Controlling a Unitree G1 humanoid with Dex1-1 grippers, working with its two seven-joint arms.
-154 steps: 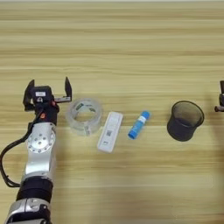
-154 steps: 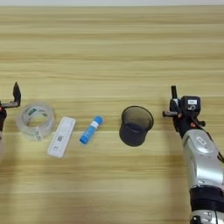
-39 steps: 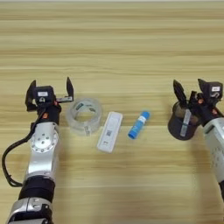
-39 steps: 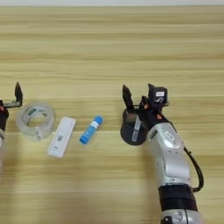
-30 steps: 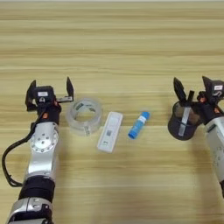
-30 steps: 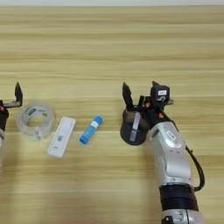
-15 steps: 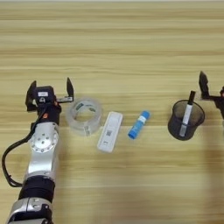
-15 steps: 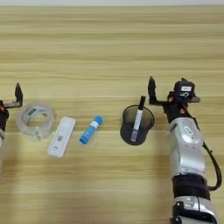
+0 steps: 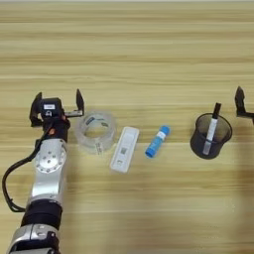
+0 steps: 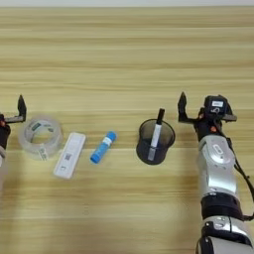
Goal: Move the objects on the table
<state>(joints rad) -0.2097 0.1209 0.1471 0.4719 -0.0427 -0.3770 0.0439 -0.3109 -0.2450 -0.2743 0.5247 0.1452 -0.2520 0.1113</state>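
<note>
The thin black-and-white pen (image 10: 156, 131) stands tilted inside the dark mesh cup (image 10: 155, 142). To the cup's right, my right gripper (image 10: 206, 113) is open and holds nothing, apart from the cup. A clear tape roll (image 9: 95, 132), a flat white device (image 9: 124, 156) and a blue tube (image 9: 157, 141) lie in a row left of the cup. My left gripper (image 9: 57, 103) rests open just left of the tape roll with nothing between its fingers.
The wooden table (image 9: 129, 49) stretches wide behind the row of things and in front of it. My left arm lies along the lower left, my right arm along the lower right.
My right gripper has drawn back to the right, away from the cup, and the pen now stands in the cup on its own. The left arm has not moved.
</note>
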